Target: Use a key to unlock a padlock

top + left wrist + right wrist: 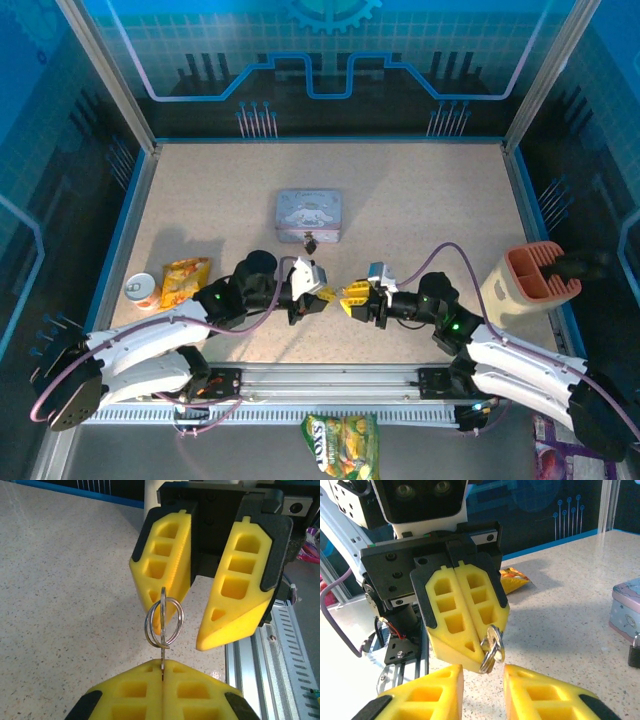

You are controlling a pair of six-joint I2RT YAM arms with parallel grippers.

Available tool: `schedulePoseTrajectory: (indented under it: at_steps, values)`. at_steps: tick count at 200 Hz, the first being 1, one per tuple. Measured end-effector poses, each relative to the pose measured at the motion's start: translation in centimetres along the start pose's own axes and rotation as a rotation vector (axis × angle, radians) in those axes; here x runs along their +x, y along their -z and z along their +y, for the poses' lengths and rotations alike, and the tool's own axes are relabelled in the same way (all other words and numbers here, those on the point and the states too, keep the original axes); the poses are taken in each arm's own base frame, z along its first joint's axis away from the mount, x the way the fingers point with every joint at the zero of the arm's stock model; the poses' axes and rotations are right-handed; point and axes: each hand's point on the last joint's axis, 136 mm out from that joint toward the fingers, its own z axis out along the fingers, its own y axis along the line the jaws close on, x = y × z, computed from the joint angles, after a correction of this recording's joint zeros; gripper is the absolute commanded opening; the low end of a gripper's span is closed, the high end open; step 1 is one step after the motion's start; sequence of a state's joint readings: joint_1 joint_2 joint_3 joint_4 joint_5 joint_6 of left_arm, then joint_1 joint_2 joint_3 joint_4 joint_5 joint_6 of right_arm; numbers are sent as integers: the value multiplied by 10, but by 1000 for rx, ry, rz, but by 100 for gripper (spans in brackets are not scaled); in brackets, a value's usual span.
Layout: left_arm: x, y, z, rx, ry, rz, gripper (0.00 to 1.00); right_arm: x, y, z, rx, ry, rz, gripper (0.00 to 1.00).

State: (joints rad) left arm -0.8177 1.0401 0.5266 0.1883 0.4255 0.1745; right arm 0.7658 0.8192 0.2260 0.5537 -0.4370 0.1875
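The left pincer point(322, 293) is gripping the key point(163, 596) above the worktop point(420, 220), the right pincer point(483, 676) is partly open opposite it, and the padlock point(310, 243) is sitting just beside a pale blue tin point(308, 212).

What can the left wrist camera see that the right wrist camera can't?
Left wrist camera: the right claw head-on, partly open. Right wrist camera: the left claw head-on, pinched shut, plus the blue tin, the padlock by it and the orange snack packet. Both: the key on its rings, held in the left claw, and the speckled table.
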Motion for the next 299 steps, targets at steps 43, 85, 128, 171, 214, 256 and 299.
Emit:
schedulePoseTrajectory:
  at_steps: [43, 85, 128, 171, 214, 256, 299]
  values:
    - [0, -1, -1, 16, 14, 2, 0, 4, 0, -2, 16, 6, 15, 12]
    - [2, -3, -3, 34, 23, 14, 0, 9, -3, -3, 13, -5, 29, 11]
    - [5, -5, -2, 36, 33, 33, 0, 7, -4, -3, 16, -9, 23, 14]
    - [4, -8, -2, 46, 39, 41, 0, 8, -5, -5, 31, -18, 22, 12]
    - [7, -11, 2, 46, 58, 66, 0, 8, -7, -13, 81, -41, 17, 20]
    - [10, -13, -1, 61, 69, 85, 0, 9, 2, -36, 236, -34, 10, 35]
    - [9, -12, -2, 59, 65, 84, 0, 9, 26, -55, 391, 19, 37, 50]
